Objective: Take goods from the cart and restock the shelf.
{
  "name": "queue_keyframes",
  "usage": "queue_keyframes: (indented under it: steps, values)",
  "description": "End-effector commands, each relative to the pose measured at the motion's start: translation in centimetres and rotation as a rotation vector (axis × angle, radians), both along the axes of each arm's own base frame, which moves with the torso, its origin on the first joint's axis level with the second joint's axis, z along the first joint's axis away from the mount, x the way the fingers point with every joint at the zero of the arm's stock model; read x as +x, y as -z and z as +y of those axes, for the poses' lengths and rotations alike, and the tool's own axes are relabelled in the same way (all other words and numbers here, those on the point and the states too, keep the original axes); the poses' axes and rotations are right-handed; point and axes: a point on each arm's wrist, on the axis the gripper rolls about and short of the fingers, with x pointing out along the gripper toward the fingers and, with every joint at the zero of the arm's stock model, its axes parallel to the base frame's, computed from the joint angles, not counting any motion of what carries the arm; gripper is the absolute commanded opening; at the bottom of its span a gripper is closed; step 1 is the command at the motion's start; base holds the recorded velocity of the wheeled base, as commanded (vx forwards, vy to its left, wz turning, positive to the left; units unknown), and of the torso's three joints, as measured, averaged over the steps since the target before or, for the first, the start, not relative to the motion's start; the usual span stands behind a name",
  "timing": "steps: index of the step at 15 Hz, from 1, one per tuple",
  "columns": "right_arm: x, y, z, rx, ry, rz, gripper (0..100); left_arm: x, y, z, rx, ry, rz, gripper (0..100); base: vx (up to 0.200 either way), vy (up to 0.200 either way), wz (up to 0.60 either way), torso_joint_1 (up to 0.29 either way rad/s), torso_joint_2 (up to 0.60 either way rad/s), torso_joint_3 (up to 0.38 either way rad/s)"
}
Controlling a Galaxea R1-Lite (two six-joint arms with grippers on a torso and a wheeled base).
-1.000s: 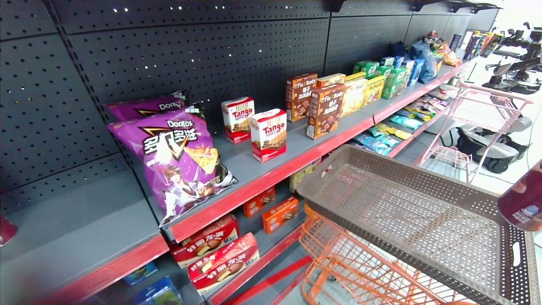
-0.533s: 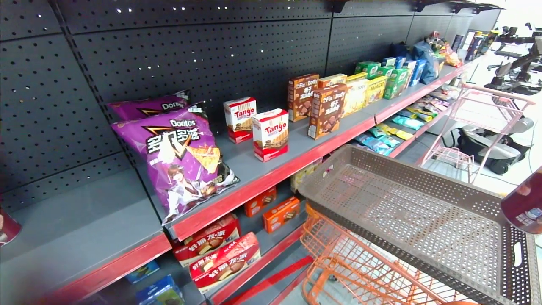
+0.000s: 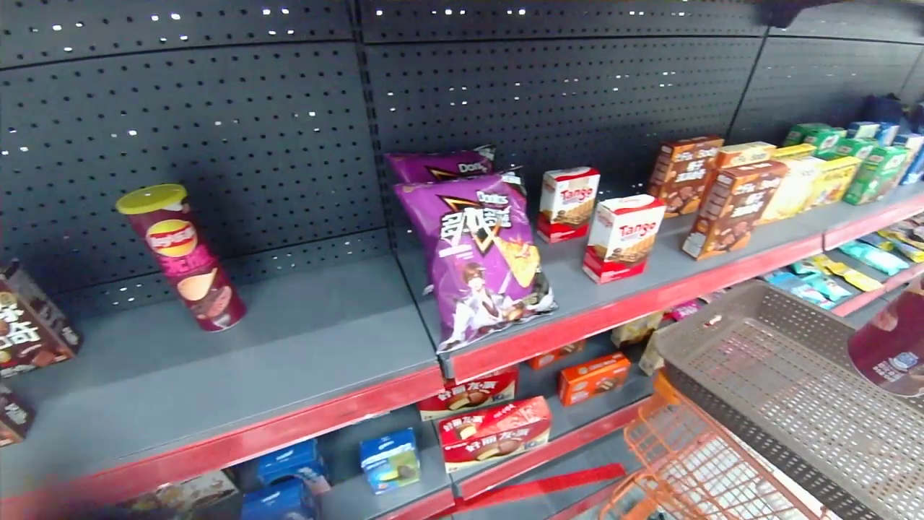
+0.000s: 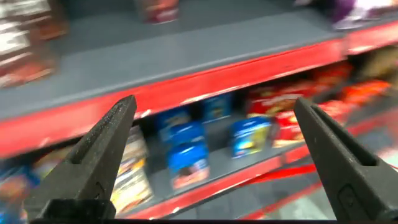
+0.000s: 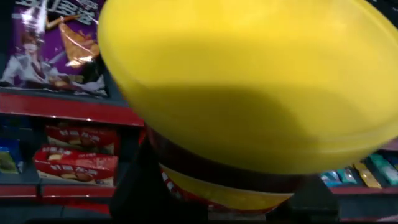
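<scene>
pegboard wall [image 3: 238, 123]: black | light: bright glints in upper holes | floor [image 3: 585, 456]: grey, red stripe [image 3: 548, 482]

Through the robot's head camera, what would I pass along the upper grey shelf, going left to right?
Brown box → tall chip can with a yellow lid → purple chip bags → red-and-white wafer boxes → brown-and-orange boxes → yellow boxes → green boxes.

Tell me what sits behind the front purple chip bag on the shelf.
A second purple chip bag stands right behind the front purple chip bag, with the pegboard wall beyond. Only its top shows; the rest is covered.
</scene>
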Motion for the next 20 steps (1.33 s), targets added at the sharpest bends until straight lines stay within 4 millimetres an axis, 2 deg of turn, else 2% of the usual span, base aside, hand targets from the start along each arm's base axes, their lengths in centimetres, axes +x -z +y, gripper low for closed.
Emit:
queue_keyframes:
  steps: [1,7,19,20]
  values:
    - [-0.2,-0.1,0.0,-0.001,-0.001,-0.008,0,0.0,0.0,0.0,0.000,0.000,-0.001,100,0.000,0.000,0.60,0.002,0.00,0.002]
    - [-0.4,-0.1,-0.1,-0.001,0.013,-0.016,0,0.0,0.0,0.0,0.000,0.000,0.001,100,0.000,0.000,0.60,0.002,0.00,0.003]
    - [-1.6,-0.3,0.0,-0.002,0.019,-0.051,0,0.0,0.0,0.0,-0.003,0.000,-0.001,100,0.000,0.000,0.00,0.000,0.00,0.000]
    - [-1.6,-0.3,0.0,-0.002,0.021,-0.051,0,0.0,0.0,0.0,-0.003,0.000,-0.001,100,0.000,0.200,0.00,0.002,0.00,0.002]
